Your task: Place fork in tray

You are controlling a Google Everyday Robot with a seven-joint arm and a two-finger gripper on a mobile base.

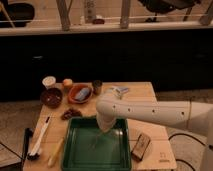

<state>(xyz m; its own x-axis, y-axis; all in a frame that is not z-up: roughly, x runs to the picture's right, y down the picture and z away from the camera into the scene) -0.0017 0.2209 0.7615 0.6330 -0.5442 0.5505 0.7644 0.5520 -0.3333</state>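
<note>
**Fork over the tray — the release is the risk**

The gripper (105, 131) hangs low above the middle of the dark green tray (80, 156). The fork (98, 141), a slim shiny sliver, shows just beneath it. I cannot tell how the jaws stand. My worry is smooth metal on slick, hard plastic — let go tilted, it could skid or bounce toward the raised, round-cornered rim.

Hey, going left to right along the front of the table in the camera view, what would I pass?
White-handled brush → pale yellowish stick → dark green tray, with the gripper hanging over its far part → small brown block.
</note>
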